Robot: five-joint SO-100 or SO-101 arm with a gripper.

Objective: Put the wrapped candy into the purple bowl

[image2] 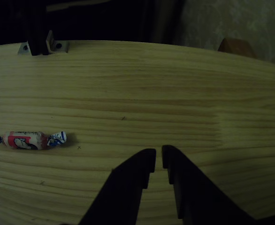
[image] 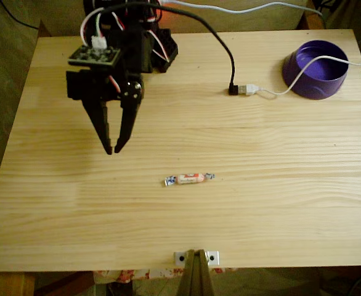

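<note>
Pale grained-wood table (image: 279,203), crinkly twisted-end wrapped candy (image: 190,179), round purple bowl (image: 316,69).

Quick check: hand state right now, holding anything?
Hand: nearly shut, holding nothing; the wrapped candy lies on the table, apart from it.

The arm (image: 128,46) is built of matte black plastic parts. Red, white and black wires loop over its upper segments, and a small white connector (image: 98,42) sits atop a dark circuit board studded with pale dots. A round black motor hub with a screw shows at the base of the gripper (image: 113,149), whose two long black fingers taper to blunt points, stepped on their inner edges in the other view (image2: 158,161).
</note>
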